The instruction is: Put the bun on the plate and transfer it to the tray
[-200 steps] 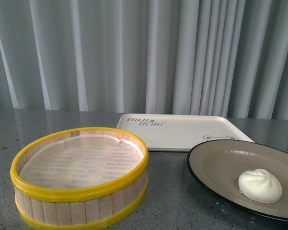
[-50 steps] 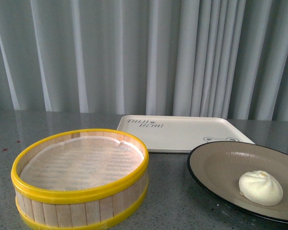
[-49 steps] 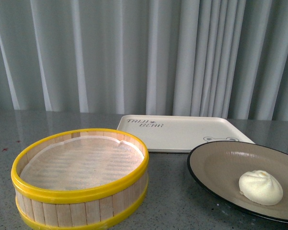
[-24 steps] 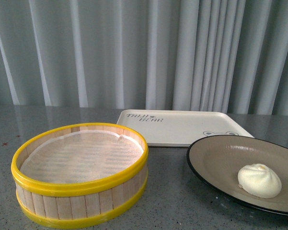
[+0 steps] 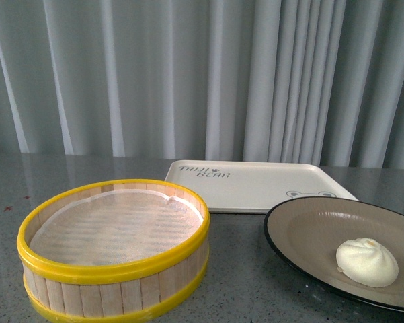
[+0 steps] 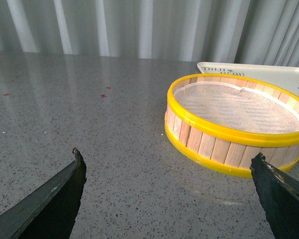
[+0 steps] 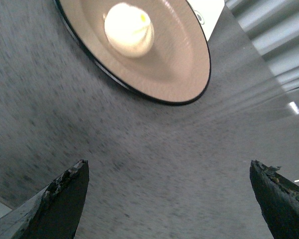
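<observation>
The white bun [image 5: 367, 262] lies on the beige, black-rimmed plate [image 5: 302, 229] at the front right of the table. The cream tray [image 5: 255, 183] with grey lettering lies flat behind the plate. In the right wrist view the bun [image 7: 129, 29] sits on the plate [image 7: 184, 59], and my right gripper [image 7: 168, 164] is open and empty over bare tabletop, short of the plate. My left gripper [image 6: 168, 157] is open and empty above the table, beside the steamer basket. Neither arm shows in the front view.
A yellow-rimmed wooden steamer basket [image 5: 114, 245] with a white liner stands at the front left; it also shows in the left wrist view [image 6: 236, 124], with a tray corner [image 6: 249, 68] behind it. Grey speckled tabletop, pale curtain behind.
The bun, plate, tray and basket keep their places. The front view shifts slightly up and down between frames.
</observation>
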### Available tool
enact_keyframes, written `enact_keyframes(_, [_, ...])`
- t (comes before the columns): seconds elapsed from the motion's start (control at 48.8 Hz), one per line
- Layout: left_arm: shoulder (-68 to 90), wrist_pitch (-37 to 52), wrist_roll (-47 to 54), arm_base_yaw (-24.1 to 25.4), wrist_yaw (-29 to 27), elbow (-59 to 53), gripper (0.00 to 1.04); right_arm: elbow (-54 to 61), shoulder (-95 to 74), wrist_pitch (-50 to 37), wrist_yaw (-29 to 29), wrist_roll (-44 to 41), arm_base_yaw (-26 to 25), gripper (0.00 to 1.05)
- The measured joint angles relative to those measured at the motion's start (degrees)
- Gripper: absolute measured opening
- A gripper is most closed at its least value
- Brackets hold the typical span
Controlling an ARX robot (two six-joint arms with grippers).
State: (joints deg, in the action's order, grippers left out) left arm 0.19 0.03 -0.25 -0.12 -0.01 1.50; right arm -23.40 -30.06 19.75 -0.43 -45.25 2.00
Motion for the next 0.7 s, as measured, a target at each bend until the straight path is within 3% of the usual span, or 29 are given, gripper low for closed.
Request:
enact_keyframes(0.102, [0.0, 0.0, 0.0, 0.0, 0.0, 0.0, 0.98, 0.0, -3.1, -2.86, -2.1, -17.79, -4.04, 0.96])
enact_keyframes(0.164, [0.0, 0.0, 0.0, 0.0, 0.0, 0.0, 0.98, 0.0, -6.45, -8.87, -3.45, -27.91, -5.79, 0.96])
enact_keyframes(0.246, [0.0, 0.0, 0.0, 0.0, 0.0, 0.0, 0.98, 0.07, -9.97, -13.73, -4.85, -34.62, -6.14, 0.96])
enact_keyframes(0.492, [0.0, 0.0, 0.0, 0.0, 0.0, 0.0, 0.98, 1.07, -19.69, -23.15, -8.68, -41.81, -4.31, 0.96])
enact_keyframes(0.696, [0.0, 0.0, 0.0, 0.0, 0.0, 0.0, 0.98, 1.55, -27.41, -32.76, -6.43, -40.74, -2.25, 0.96])
